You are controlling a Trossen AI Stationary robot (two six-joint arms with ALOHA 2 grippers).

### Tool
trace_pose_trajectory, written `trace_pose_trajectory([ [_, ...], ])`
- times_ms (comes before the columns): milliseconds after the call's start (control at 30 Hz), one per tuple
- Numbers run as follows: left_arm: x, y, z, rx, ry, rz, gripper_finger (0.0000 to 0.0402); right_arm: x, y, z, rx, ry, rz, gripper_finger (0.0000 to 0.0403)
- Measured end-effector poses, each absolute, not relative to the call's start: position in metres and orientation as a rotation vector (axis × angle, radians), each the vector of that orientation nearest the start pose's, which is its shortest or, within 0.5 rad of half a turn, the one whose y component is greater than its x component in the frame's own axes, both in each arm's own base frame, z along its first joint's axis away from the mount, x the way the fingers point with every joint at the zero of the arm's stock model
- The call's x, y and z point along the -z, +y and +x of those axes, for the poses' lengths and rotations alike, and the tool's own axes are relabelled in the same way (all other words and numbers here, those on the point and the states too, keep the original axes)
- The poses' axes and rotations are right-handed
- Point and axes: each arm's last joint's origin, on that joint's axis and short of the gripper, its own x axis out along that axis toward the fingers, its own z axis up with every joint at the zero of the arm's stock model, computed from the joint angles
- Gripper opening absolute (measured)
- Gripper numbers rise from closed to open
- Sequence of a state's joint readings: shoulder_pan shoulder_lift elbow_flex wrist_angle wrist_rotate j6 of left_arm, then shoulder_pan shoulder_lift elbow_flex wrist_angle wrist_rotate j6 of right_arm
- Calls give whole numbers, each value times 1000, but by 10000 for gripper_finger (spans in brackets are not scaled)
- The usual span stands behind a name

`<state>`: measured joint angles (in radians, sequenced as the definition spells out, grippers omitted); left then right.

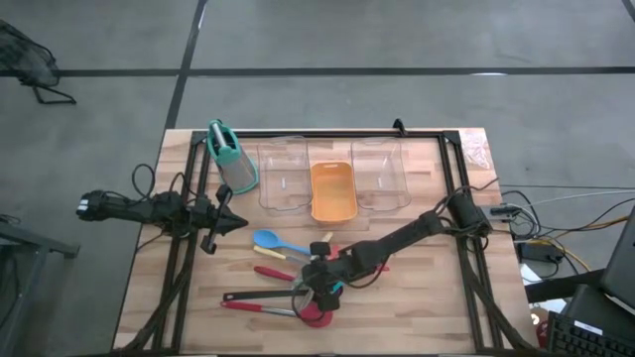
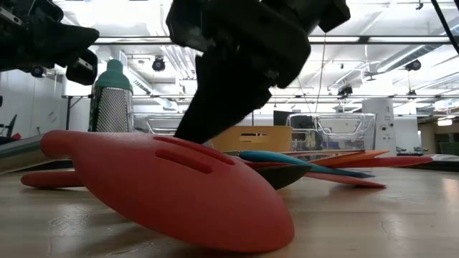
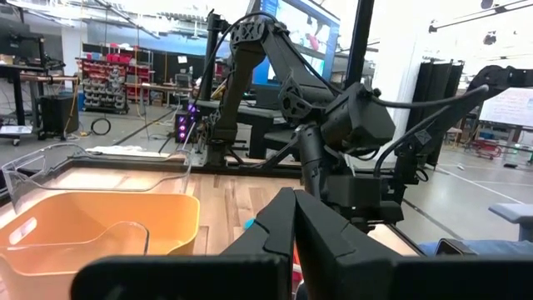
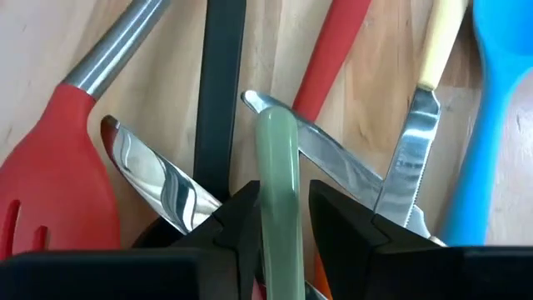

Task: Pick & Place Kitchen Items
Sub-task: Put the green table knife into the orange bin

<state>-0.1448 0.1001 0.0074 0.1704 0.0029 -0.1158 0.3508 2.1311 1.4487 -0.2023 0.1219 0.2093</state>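
- Right gripper [image 4: 279, 218] low over the utensil pile at the table's near middle, fingers narrowed around a pale green handle [image 4: 277, 179] that runs between them.
- Just beside that handle: steel knife blades [image 4: 158, 179] on either side, a red slotted spatula [image 4: 50, 196] on one flank, a blue spoon [image 4: 491, 142] on the other.
- Left gripper [image 1: 220, 220] hovers well apart from the pile, beside the teal-and-grey holder [image 1: 230, 156]; its fingers closed, nothing between them.
- Orange tray [image 1: 332, 190] lies beyond the right gripper.

Utensils [image 1: 283, 283] lie scattered before three trays [image 1: 332, 178]; a grater [image 1: 232, 159] stands left.
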Motion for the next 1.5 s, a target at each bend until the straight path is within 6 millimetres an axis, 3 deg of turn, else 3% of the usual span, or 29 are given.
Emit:
trace_pose_trajectory([
  [300,-174,-15,102,152,-69,-121,12,-137,149,419,-115,898,-9,82],
  [733,-174,-15,102,152,-68,-121,12,-134,148,416,-105,912,-5,115],
  [1067,-174,-15,102,152,-68,-121,12,-133,148,416,-112,913,-11,59],
  [1500,-174,-15,102,151,-68,-121,12,-142,149,419,-120,900,-35,67],
])
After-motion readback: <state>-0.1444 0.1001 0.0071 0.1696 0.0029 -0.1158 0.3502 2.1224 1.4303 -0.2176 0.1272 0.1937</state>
